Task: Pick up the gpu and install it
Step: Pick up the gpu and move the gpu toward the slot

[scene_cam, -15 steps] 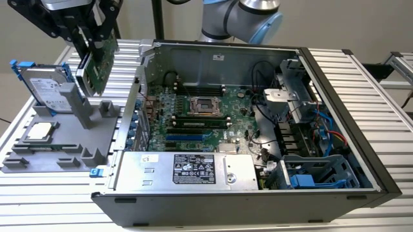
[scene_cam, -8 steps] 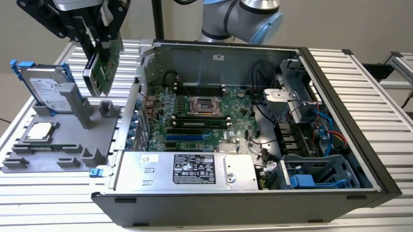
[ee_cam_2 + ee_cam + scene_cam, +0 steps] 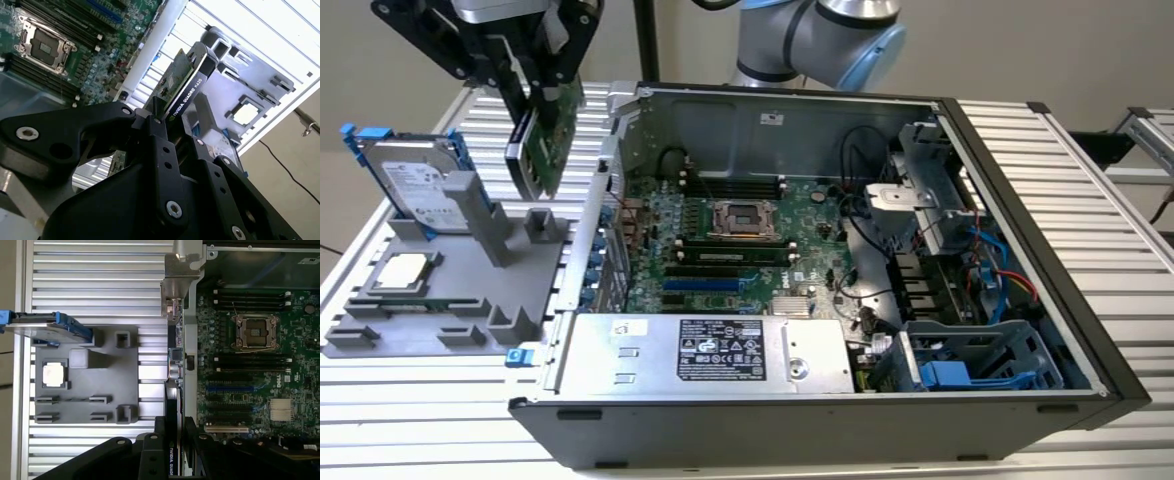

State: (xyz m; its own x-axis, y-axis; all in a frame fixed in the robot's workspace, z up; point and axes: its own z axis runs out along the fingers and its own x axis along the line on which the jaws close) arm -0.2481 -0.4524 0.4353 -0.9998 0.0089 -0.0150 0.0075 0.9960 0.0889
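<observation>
black two-finger gripper (image 3: pixel 540 85): clenched on green circuit-board gpu with black cooler (image 3: pixel 538 150) | gpu: on edge (airborne), over slatted aluminium table (image 3: pixel 1067 160), between grey moulded tray (image 3: pixel 400 330) and open computer case (image 3: pixel 787 430)

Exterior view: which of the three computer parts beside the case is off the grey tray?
The green-and-black gpu card, gripped by the black tool; the blue-railed silver hard drive and square silver CPU chip sit in the grey tray.
</observation>
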